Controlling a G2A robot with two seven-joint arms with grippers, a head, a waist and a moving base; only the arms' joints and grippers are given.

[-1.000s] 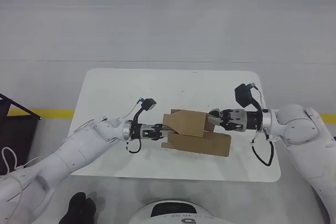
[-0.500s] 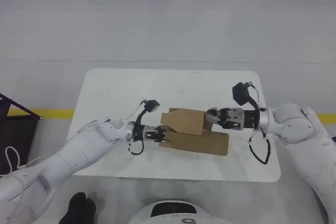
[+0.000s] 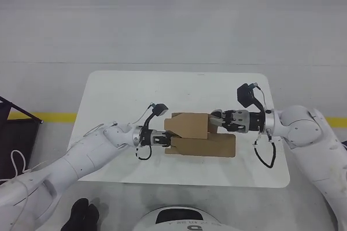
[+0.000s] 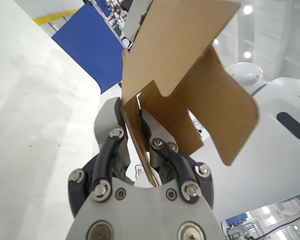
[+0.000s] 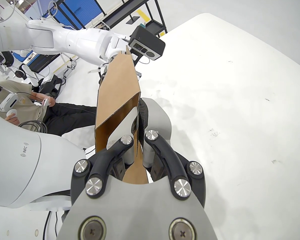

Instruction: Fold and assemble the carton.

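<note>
A white counter (image 3: 133, 92) in a bright hall: at the centre of the frame, a half-opened brown carton (image 3: 199, 136) is held between two arms. The left claw (image 3: 169, 137) is closing on one end panel, and the right claw (image 3: 215, 122) pinches the opposite edge. Such thin board looks light and stiff, yet likely creases readily. Panel edges near the folds seem the safest holds.
</note>
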